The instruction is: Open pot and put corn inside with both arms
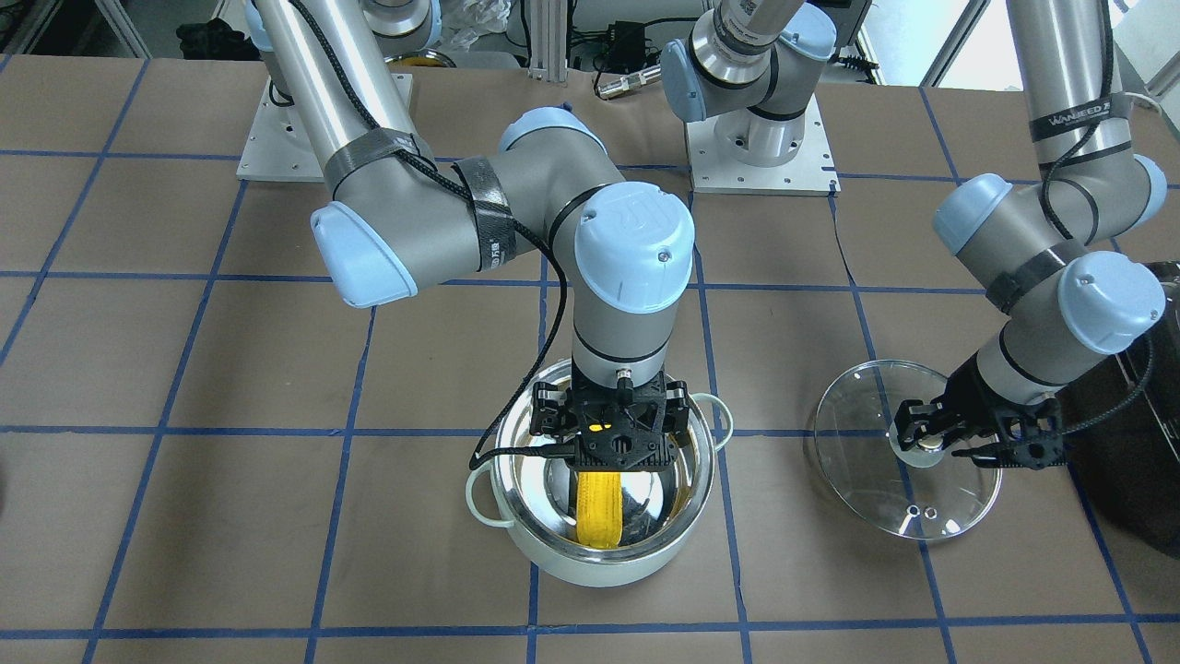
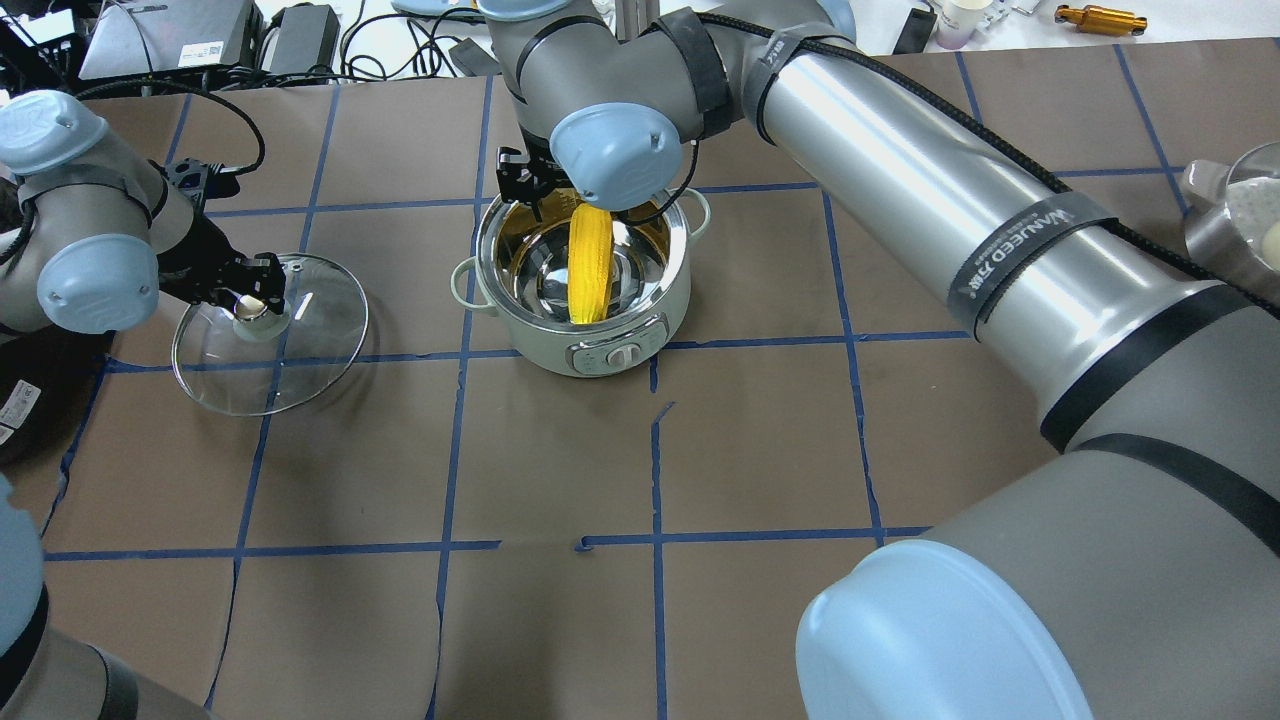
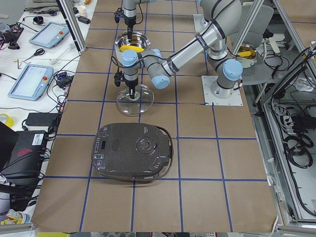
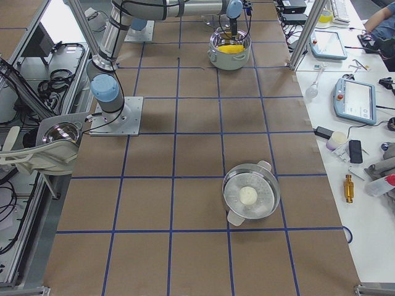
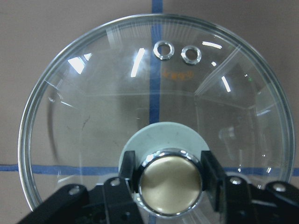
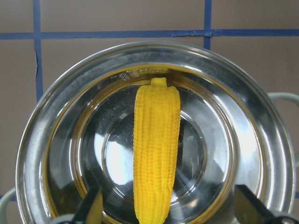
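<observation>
Step in hand: corn placement, at the release.

- Pot (image 1: 604, 567) stands open toward the tabletop (image 2: 760, 450) edge opposite the robot, about midway along that edge.
- Corn (image 6: 156, 154) is inside the pot, lying across the steel floor with its blunt end up against the wall.
- Right claw (image 1: 613, 443) hangs directly over the pot's mouth. In the right wrist view its fingers are spread wide, one on each side of the cob and apart from it, so I read it as open and carrying nothing.
- Lid (image 5: 93, 93) is held just above the tabletop, well apart from the pot, toward the tabletop's left end.
- Left claw (image 1: 933, 441) sits on the knob (image 5: 170, 179). In the left wrist view a finger presses each side of it, so I read it as closed on the lid by the knob.

Judgement: the pot is opened and the corn is in, so the task is all but done.

Next move: I would lift the right claw straight up, because its fingers are low, near the rim. Any sideways drift could catch the wall or a loop handle and shift the pot. The left claw needs only to lower the lid, spread and rise off the knob, and the glass should not be dragged.
</observation>
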Motion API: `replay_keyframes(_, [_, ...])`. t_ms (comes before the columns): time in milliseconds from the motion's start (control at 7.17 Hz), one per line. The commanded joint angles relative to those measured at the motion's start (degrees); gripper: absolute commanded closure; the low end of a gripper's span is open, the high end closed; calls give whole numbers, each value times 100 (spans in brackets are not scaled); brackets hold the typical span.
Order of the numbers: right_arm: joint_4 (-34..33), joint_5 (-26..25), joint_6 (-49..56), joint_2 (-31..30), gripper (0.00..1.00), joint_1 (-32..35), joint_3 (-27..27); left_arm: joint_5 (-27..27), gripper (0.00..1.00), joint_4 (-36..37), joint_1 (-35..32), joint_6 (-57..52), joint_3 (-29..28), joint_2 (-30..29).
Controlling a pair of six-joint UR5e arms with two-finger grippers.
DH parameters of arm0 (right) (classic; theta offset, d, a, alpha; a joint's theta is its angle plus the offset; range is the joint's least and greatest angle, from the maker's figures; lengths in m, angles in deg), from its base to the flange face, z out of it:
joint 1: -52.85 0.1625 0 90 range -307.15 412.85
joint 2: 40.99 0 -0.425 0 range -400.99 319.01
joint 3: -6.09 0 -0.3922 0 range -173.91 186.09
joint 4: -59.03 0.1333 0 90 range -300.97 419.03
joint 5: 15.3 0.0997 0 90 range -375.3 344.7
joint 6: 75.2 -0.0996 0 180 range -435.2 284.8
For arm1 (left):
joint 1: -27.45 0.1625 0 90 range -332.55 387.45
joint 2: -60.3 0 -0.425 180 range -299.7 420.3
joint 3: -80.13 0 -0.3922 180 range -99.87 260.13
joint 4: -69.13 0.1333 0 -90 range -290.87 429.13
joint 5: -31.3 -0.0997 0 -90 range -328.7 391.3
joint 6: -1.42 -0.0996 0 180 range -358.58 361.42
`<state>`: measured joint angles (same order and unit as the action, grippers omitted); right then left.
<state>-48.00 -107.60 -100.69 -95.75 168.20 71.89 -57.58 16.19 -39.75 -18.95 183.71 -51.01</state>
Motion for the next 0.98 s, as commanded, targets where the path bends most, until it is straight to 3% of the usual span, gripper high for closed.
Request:
replay_keyframes(0, [94,-8,105,-314,0,-301,73,2,100,3,40,6,-4,-22])
replay_keyframes(279, [593,-8,927,-1199,0,-1212,711,11,100,82,145,23,31,-49])
replay_keyframes(558, [613,27,1674,-2323,0,-2188,1904,11,100,161,154,50,154,-66])
replay_keyframes(698, [604,10,1897,-2729,0,-2445,2442,-24,73,161,154,50,163,-66])
replay_keyframes(837, [604,-17,1977,-2898,0,-2543,2656,-50,28,170,163,41,111,-58])
